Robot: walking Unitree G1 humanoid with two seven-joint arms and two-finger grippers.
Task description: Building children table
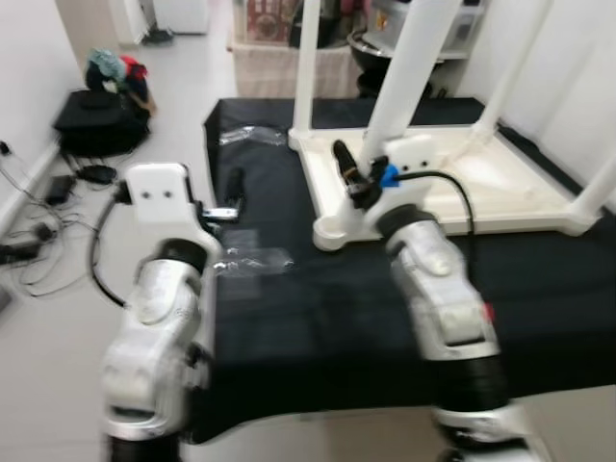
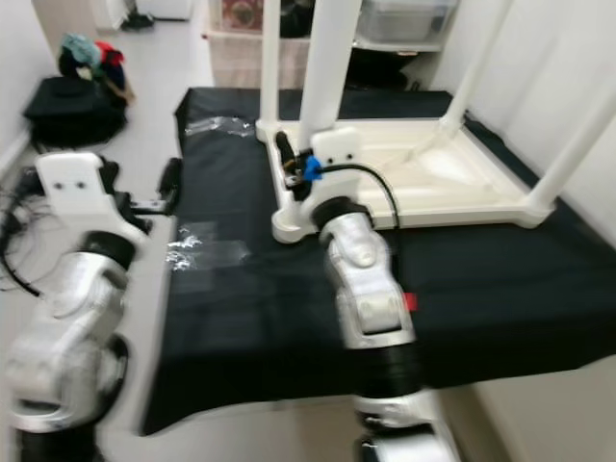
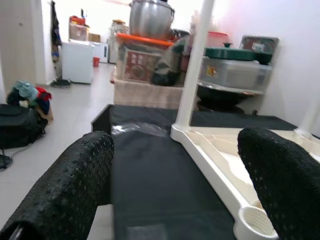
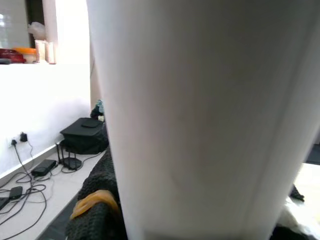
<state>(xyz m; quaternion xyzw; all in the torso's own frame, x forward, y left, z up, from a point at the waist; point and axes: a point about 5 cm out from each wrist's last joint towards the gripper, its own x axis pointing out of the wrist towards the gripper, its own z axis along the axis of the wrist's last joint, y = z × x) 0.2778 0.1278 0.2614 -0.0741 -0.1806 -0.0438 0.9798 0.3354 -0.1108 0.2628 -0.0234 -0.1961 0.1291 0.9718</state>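
Note:
A white children's table (image 1: 481, 188) lies upside down on a black-covered surface (image 1: 318, 318), with legs standing up at its corners. My right gripper (image 1: 354, 178) is shut on a white table leg (image 1: 409, 67) that leans above the table's near left corner. In the right wrist view the leg (image 4: 200, 115) sits right against a black finger (image 4: 95, 215). An empty round socket (image 1: 329, 231) shows at that corner. My left gripper (image 1: 231, 197) hovers open over the cover's left edge, holding nothing, its fingers (image 3: 65, 190) wide apart.
Patches of clear tape lie on the cover, one near (image 1: 245, 260) and one far (image 1: 252, 135). A black bag (image 1: 96, 120) and cables (image 1: 38, 241) lie on the floor at the left. Storage boxes and a big pot (image 3: 150, 20) stand behind the surface.

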